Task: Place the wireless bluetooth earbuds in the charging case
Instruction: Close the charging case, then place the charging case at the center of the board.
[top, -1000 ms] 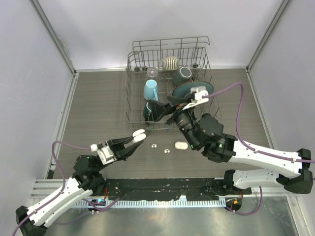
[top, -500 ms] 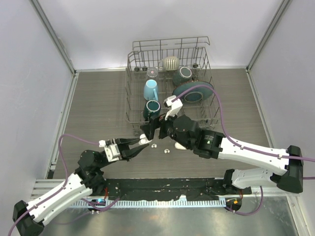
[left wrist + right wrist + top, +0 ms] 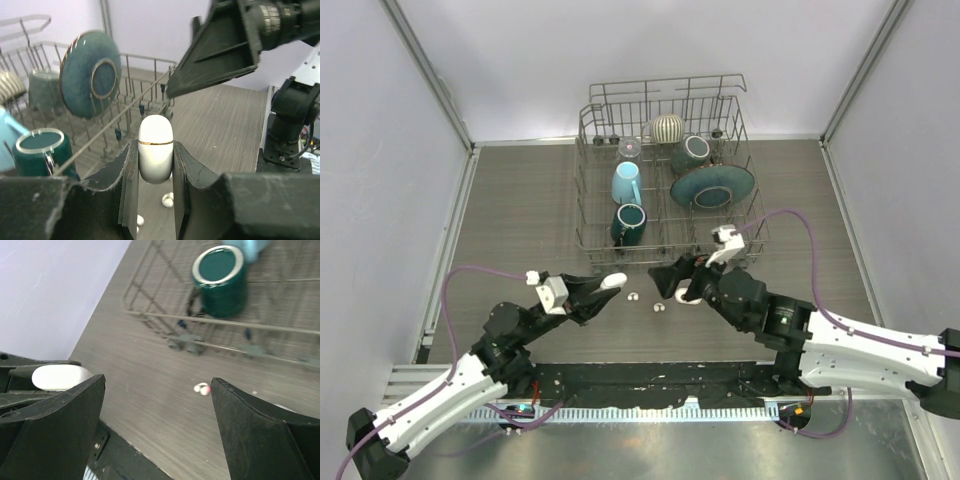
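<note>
My left gripper (image 3: 604,286) is shut on a white capsule-shaped charging case (image 3: 614,281) with a thin gold seam (image 3: 155,142), held off the table between the pads (image 3: 155,150). Two tiny white earbuds (image 3: 633,296) (image 3: 659,306) lie on the wood table just right of it; in the left wrist view the earbuds (image 3: 167,201) (image 3: 140,220) show below the case. My right gripper (image 3: 672,284) hovers wide open over them, holding nothing (image 3: 157,385). One earbud (image 3: 202,388) lies by its right finger, and the case (image 3: 60,377) shows at its left.
A wire dish rack (image 3: 590,200) stands behind, holding a dark green mug (image 3: 628,222), a light blue mug (image 3: 626,183), a teal plate (image 3: 712,186) and more crockery. A white oval object (image 3: 688,297) lies half hidden under my right gripper. Grey walls close in both sides.
My right arm drew back from over the rack and came down near the earbuds, still open. My left gripper shifted a little right with the case.
</note>
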### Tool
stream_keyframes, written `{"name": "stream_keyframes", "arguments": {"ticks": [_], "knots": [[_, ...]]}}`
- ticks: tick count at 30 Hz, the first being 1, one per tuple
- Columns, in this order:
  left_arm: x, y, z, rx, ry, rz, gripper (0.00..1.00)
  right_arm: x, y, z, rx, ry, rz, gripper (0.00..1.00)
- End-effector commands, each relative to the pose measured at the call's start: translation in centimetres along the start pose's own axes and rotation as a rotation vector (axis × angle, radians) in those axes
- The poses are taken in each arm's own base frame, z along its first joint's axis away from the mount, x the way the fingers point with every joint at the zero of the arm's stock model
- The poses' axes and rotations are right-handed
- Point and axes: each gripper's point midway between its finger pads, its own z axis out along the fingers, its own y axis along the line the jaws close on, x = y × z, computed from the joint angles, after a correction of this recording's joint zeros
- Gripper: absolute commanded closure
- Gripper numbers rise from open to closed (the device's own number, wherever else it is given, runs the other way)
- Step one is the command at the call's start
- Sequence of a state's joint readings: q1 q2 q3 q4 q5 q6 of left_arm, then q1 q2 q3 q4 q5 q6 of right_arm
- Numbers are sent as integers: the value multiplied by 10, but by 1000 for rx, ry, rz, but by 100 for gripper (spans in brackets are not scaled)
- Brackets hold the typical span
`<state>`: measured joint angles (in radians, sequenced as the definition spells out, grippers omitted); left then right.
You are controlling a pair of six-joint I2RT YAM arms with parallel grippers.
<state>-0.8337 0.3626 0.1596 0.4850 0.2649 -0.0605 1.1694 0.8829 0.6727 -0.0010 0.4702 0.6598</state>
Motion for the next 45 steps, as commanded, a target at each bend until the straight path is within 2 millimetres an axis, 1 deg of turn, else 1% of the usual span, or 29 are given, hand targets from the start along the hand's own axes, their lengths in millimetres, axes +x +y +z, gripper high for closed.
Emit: {"name": "stream_keyframes", "arguments": {"ticks": [1,2,3,4,5,6,7,8,9,10,12,13,15,16,17,18,23,25,27,28,30,31,32,34,37,40,41,42,45], "knots": [[17,15,-6,-152,97,-229,99,-33,-42,-19,174,-198,127,8],[22,11,-8,-156,113,-297,100,-33,-47,-22,186,-208,133,8],[33,10,-11,-164,139,-337,100,-40,-51,-28,194,-237,156,8],[43,9,-15,-184,167,-379,100,-39,-55,-31,206,-240,153,8],[48,9,-18,-217,170,-467,100,-37,-58,-32,212,-241,150,8],[60,10,-23,-248,196,-498,100,-42,-60,-36,213,-260,161,8],[70,10,-27,-269,221,-536,100,-42,-62,-38,217,-264,161,8],[74,11,-31,-295,219,-570,100,-41,-65,-39,222,-266,161,8],[86,11,-37,-339,238,-651,100,-41,-66,-39,225,-270,163,8],[100,21,-46,-431,259,-678,100,-41,-66,-40,226,-270,167,8],[118,29,-57,-545,259,-776,100,-40,-67,-39,230,-267,163,8],[133,37,-70,-641,292,-791,100,-37,-67,-37,231,-259,159,8],[149,39,-82,-715,310,-845,99,-36,-66,-36,232,-251,154,8],[149,39,-82,-724,304,-860,97,-33,-65,-33,230,-239,147,8],[166,38,-90,-752,333,-872,95,-34,-64,-33,230,-237,146,8],[171,37,-92,-762,342,-886,96,-32,-64,-32,231,-231,143,8],[188,31,-100,-792,407,-927,94,-26,-64,-27,240,-213,131,8],[196,29,-104,-811,442,-944,92,-26,-64,-27,240,-213,135,8],[197,26,-101,-796,450,-954,92,-24,-64,-25,243,-207,133,8],[203,24,-104,-808,481,-956,92,-25,-64,-25,242,-206,133,8],[207,23,-105,-816,500,-959,92,-23,-63,-24,241,-200,128,8],[204,23,-100,-800,488,-961,91,-22,-63,-24,242,-197,127,8],[208,22,-103,-806,511,-961,89,-22,-63,-24,242,-197,126,8],[209,23,-102,-815,507,-969,85,-22,-63,-23,242,-196,128,8],[213,22,-104,-832,510,-992,84,-22,-64,-23,247,-198,131,8],[214,24,-104,-853,500,-1008,77,-22,-64,-22,249,-201,130,8],[216,24,-106,-862,509,-1003,69,-22,-64,-22,248,-200,127,8],[217,25,-108,-867,512,-999,64,-22,-63,-22,247,-199,124,8],[216,26,-108,-869,508,-994,60,-21,-62,-21,247,-194,118,8]]}}
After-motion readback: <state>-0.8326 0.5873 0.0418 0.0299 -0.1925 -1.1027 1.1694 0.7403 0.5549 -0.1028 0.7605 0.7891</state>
